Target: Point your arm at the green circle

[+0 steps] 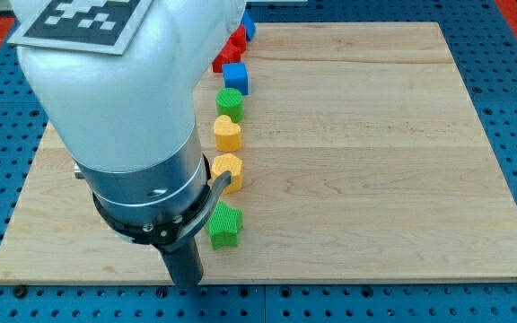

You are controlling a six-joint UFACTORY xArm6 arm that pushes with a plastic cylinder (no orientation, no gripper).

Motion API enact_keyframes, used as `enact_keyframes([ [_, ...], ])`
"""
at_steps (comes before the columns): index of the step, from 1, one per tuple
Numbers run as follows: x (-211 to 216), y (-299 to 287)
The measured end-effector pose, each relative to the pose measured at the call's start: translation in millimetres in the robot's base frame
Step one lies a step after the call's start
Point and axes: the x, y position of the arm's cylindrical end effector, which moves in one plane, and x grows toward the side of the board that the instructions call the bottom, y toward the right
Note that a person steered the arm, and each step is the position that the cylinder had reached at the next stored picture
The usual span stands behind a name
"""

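— Which step are you in?

— The approach, by my reckoning, and early in it. My tip sits at the view's bottom edge of the desk, under the bulk of the arm. The green circle is well apart from it, up toward the view's top and a little to the view's right.

— And the claw, released or clenched?

— There is none to report. The arm ends in a bare rod, so nothing can be grasped and nothing is.

— What lies between the tip and the target?

— A line of blocks running away from my tip. Nearest, just to its right and slightly up, is a green star. Beyond that is a yellow block, part hidden by the arm, then a yellow heart, then the green circle. Past it are a blue cube, two red blocks and another blue block, half covered by the arm.

— So the next move?

— I judge it calls for travel toward the view's top, alongside the line and not through it, stopping just beside the circle. Going straight up the row would likely shove the star and both yellow blocks along.
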Motion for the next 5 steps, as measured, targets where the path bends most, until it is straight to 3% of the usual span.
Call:
enact_keyframes([
  [5, -26.8, -1.9],
])
